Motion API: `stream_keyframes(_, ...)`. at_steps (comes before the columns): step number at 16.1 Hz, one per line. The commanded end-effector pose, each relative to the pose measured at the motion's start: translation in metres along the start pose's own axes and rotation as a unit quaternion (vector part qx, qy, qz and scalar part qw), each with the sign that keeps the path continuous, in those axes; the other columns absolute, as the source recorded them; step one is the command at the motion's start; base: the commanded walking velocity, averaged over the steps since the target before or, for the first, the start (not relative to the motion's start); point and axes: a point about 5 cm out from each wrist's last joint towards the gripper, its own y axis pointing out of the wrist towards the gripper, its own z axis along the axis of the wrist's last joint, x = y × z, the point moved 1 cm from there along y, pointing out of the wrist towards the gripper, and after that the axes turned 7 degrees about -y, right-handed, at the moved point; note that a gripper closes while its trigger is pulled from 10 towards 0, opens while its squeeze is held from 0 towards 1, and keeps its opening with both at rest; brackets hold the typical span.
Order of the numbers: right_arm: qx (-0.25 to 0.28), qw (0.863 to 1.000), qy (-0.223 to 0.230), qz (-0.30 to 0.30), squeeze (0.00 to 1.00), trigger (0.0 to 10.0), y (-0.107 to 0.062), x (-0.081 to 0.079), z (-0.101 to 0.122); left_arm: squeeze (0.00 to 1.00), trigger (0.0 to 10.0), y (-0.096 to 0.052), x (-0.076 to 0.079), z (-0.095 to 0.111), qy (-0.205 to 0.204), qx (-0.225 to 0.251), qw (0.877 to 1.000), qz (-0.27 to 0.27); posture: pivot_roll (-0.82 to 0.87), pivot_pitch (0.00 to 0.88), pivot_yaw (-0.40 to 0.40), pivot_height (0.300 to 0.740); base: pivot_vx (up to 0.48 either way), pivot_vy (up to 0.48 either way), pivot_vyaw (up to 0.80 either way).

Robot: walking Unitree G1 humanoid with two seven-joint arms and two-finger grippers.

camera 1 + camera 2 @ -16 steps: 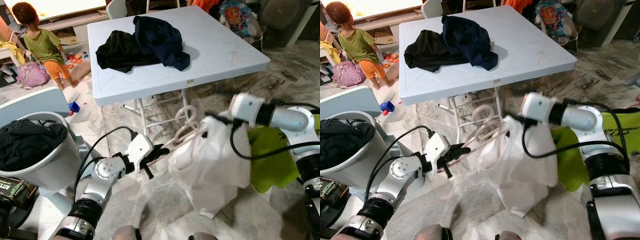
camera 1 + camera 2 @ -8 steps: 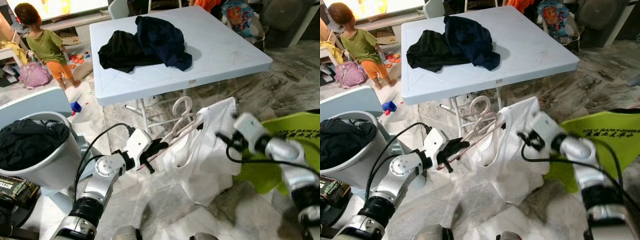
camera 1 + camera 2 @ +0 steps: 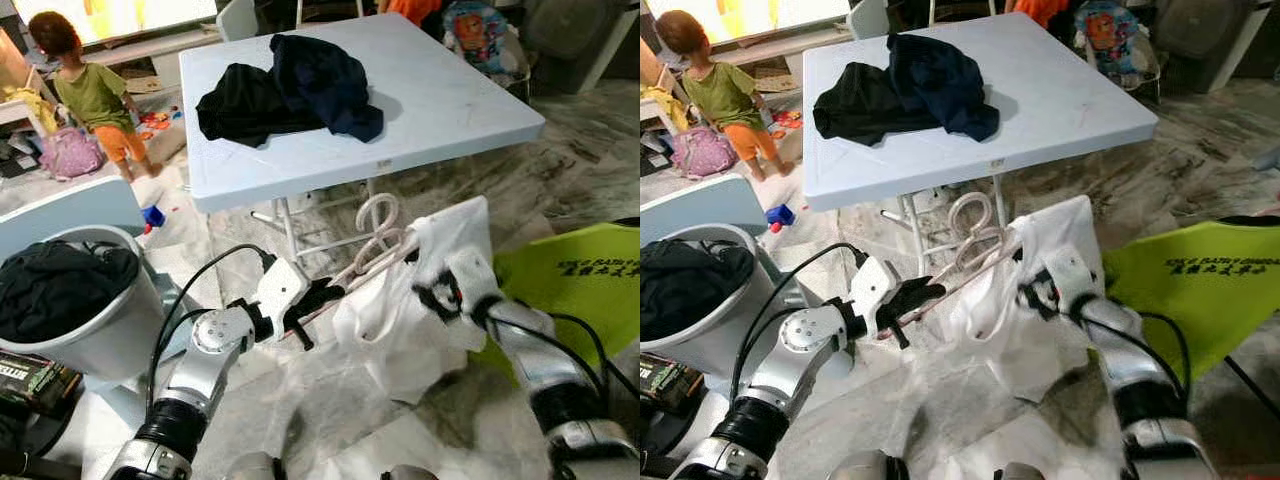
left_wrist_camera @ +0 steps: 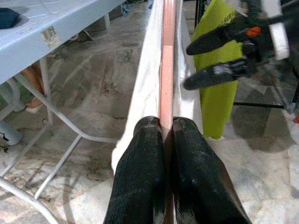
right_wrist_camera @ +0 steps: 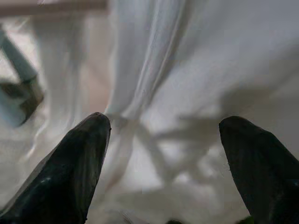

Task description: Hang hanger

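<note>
The left end effector (image 4: 166, 140) is clamped on the pink hanger (image 3: 375, 240), which carries a white shirt (image 3: 400, 320) near the table (image 3: 470, 110). The right end effector (image 5: 163, 154), fingers apart, faces the shirt. Hanging appears undone; no rail is visible.

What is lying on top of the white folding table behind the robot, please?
On the white folding table lie a black garment and a dark navy garment, the navy one overlapping the black one's edge. What lies beneath the two garments cannot be seen.
</note>
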Motion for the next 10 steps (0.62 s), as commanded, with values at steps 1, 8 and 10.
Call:
stream_keyframes(1,-0.005,0.999,0.022,-0.031,0.00,10.0,0.003,0.005,0.005,0.00,0.0,0.001,0.001,0.019,0.018,0.038,0.999,-0.007,-0.09,0.000,0.076,0.740,0.000,0.000,0.00)
stream_keyframes(8,-0.005,0.996,0.045,-0.072,0.00,0.0,0.011,0.007,0.012,0.00,0.0,0.004,0.010,0.021,0.016,0.041,0.999,-0.015,-0.09,0.000,0.062,0.740,0.000,0.000,0.00)
stream_keyframes(10,-0.008,0.995,0.044,-0.085,0.00,0.0,0.012,0.010,0.011,0.00,0.0,0.006,0.012,0.022,0.014,0.045,0.999,-0.017,-0.09,0.000,0.059,0.740,0.000,0.000,0.00)
